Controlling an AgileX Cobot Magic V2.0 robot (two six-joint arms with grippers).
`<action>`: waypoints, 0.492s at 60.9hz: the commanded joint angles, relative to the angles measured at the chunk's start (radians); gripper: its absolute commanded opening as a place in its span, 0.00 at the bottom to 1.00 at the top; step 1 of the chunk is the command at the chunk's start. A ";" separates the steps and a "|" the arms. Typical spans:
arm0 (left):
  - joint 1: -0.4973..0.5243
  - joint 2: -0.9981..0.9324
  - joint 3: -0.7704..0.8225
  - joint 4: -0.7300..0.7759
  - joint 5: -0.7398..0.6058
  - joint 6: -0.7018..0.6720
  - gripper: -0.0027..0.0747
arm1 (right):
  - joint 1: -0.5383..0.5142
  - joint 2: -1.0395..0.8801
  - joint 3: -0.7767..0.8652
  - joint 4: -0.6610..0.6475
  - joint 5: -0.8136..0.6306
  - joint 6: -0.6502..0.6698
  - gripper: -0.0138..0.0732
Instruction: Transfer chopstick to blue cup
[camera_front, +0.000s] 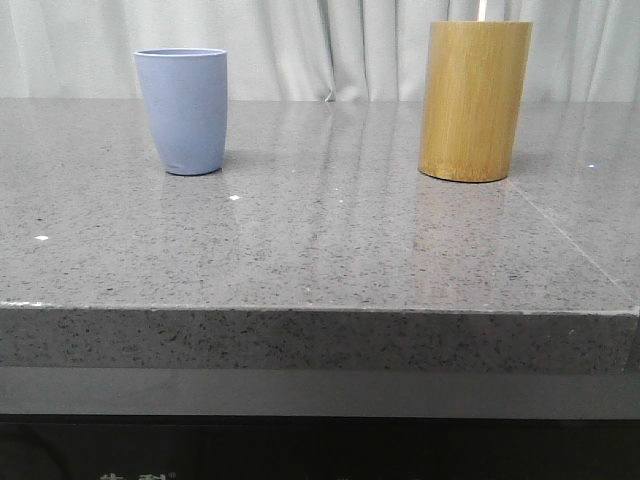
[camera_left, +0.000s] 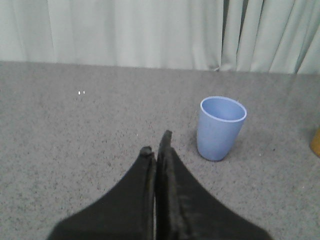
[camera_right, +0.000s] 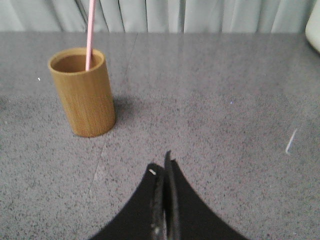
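Note:
The blue cup (camera_front: 182, 110) stands upright at the back left of the grey table; it also shows in the left wrist view (camera_left: 220, 127). A pale pink chopstick (camera_right: 90, 32) stands in the tan bamboo cylinder (camera_right: 85, 92); in the front view only its tip (camera_front: 482, 9) shows above the cylinder (camera_front: 474, 100) at the back right. My left gripper (camera_left: 156, 142) is shut and empty, a little short of the cup and to one side. My right gripper (camera_right: 162, 162) is shut and empty, apart from the cylinder. Neither gripper shows in the front view.
The grey speckled table (camera_front: 320, 250) ends in a front edge (camera_front: 320, 310) close to the camera. Pale curtains (camera_front: 320, 40) hang behind the table. A white object (camera_right: 315, 25) shows at the edge of the right wrist view.

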 joint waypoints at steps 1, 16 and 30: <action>-0.007 0.061 -0.033 -0.003 -0.063 -0.003 0.01 | -0.007 0.077 -0.034 -0.001 -0.054 -0.011 0.08; -0.007 0.206 -0.032 0.002 -0.076 -0.003 0.01 | -0.007 0.217 -0.034 -0.001 -0.054 -0.011 0.08; -0.007 0.282 -0.032 0.027 -0.078 -0.003 0.01 | -0.007 0.247 -0.034 -0.026 -0.068 -0.013 0.09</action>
